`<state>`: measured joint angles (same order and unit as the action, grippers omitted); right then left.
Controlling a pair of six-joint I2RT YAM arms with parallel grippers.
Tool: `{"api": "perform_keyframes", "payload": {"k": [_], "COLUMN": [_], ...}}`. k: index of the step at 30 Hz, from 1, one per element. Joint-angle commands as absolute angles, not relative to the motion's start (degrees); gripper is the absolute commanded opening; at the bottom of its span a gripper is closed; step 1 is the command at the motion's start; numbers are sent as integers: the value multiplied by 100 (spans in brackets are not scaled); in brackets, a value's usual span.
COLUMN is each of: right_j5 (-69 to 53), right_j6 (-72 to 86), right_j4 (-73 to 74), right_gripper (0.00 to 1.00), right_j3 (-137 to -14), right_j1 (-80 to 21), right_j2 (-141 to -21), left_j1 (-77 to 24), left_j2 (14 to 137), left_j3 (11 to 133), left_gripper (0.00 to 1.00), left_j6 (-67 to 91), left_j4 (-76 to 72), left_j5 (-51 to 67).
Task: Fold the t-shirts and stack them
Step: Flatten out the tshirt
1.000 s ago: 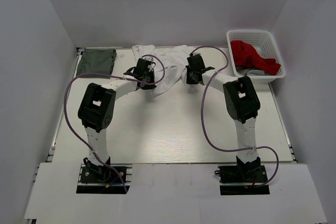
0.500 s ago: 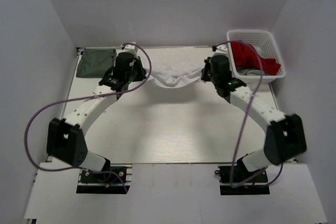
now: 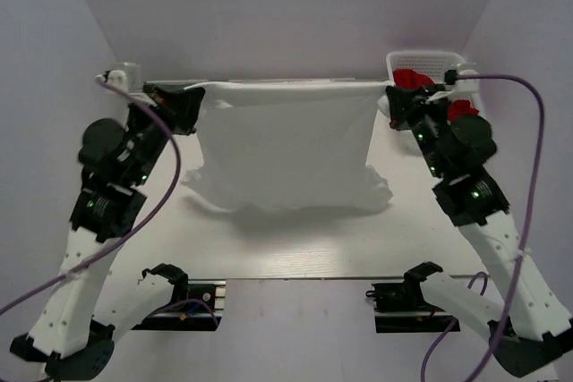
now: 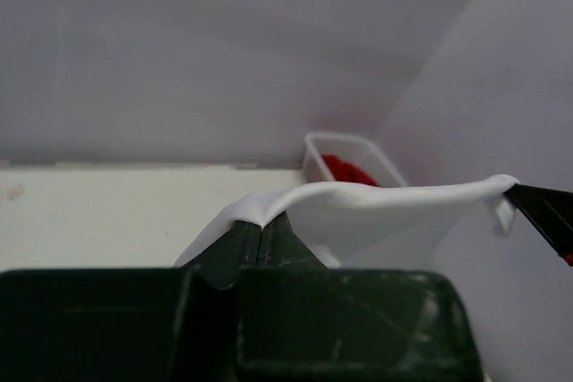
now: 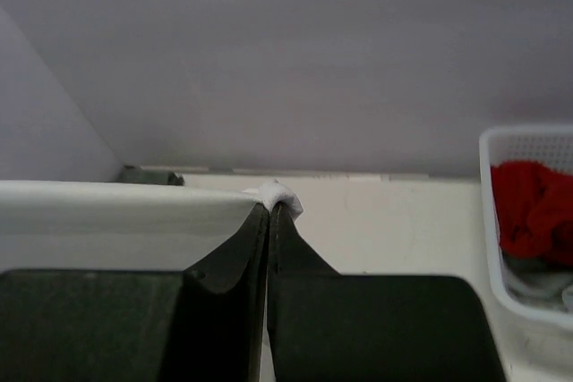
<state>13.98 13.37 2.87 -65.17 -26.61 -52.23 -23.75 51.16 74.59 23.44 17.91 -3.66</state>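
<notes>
The white t-shirt [image 3: 286,145] hangs spread like a sheet between my two raised arms, its top edge pulled taut and its lower edge clear of the table [image 3: 295,239]. My left gripper [image 3: 199,89] is shut on the shirt's upper left corner; in the left wrist view the cloth [image 4: 376,207] peaks out of the closed tips of that gripper [image 4: 265,219]. My right gripper [image 3: 387,94] is shut on the upper right corner, a small tuft of cloth [image 5: 279,194] sticking out of the closed tips of that gripper [image 5: 270,209]. The dark grey-green t-shirt shows only as a dark sliver [image 5: 150,175] at the table's far left.
A white basket [image 3: 430,62] with red cloth [image 3: 410,80] stands at the back right, just behind my right gripper. It also appears in the wrist views as the basket [image 4: 345,151] and the basket [image 5: 528,145]. White walls enclose the table on three sides.
The right gripper closed on the white shirt. Both arms then rose and spread apart, lifting the shirt off the table and stretching it out flat between them.
</notes>
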Motion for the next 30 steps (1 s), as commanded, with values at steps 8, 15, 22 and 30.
{"api": "perform_keyframes", "payload": {"k": [8, 15, 22, 30], "right_j5": [598, 650, 1123, 1818], "right_j6": [1134, 1081, 809, 414], "right_j4": [923, 923, 712, 606], "right_gripper": [0, 0, 0, 0], "right_j3": [-7928, -8050, -8366, -10278], "right_j1": [-2619, -2628, -2619, -2558], "right_j2": [-4412, -4736, -5911, -8573], "left_j1": [-2320, -2320, -2320, -2163], "left_j2": [4641, 4789, 5729, 8505], "left_j3": [8763, 8824, 8762, 10886], "left_gripper": [0, 0, 0, 0], "left_j6": [2540, 2540, 2408, 2084], "left_j4": [2470, 2470, 1942, 2513], "left_j5": [773, 721, 300, -905]}}
